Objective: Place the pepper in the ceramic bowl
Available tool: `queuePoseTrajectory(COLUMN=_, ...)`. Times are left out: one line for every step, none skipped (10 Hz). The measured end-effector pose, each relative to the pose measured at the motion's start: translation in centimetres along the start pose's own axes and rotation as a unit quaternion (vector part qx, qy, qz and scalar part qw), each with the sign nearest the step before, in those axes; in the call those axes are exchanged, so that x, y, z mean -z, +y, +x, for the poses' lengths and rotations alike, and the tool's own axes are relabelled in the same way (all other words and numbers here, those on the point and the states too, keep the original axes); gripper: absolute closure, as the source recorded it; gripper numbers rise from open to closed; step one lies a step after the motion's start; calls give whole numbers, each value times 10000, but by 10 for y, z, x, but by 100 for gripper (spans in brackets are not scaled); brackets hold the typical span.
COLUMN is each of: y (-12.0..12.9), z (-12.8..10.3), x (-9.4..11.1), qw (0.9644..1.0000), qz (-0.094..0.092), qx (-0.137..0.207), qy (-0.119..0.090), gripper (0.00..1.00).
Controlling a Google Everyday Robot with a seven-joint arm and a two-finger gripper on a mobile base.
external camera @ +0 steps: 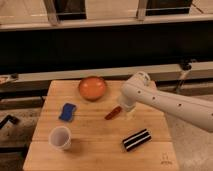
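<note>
The pepper (113,113), small, slim and dark red, lies on the wooden table (95,150) near its middle. The ceramic bowl (92,88), orange with a brownish rim, stands at the table's back, up and to the left of the pepper. My white arm reaches in from the right. The gripper (129,111) hangs below the arm's bend, just right of the pepper and well above the table top. The arm hides most of it. I cannot tell whether it touches the pepper.
A blue sponge (67,111) lies left of the pepper. A translucent white cup (60,137) stands at the front left. A black-and-white striped block (137,140) lies at the front right. A dark rail runs behind the table.
</note>
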Motion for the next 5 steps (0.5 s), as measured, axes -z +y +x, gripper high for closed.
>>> queuePoseTrajectory(y=0, z=0, x=-3, qw=10000, qz=5, qx=30, qy=-23, gripper=20)
queuePoseTrajectory(y=0, z=1, x=-6, qw=10000, qz=11, qx=62, qy=-45, gripper=20)
queuePoseTrajectory(y=-1, z=0, x=-7, qw=9999, qz=14, qx=110, qy=-53, gripper=20)
queuePoseTrajectory(y=-1, z=0, x=-9, qw=9999, qz=-3, qx=154, qy=-65, gripper=20)
queuePoseTrajectory(y=-1, z=0, x=-12, qw=9997, qz=-17, qx=217, qy=-92, gripper=20)
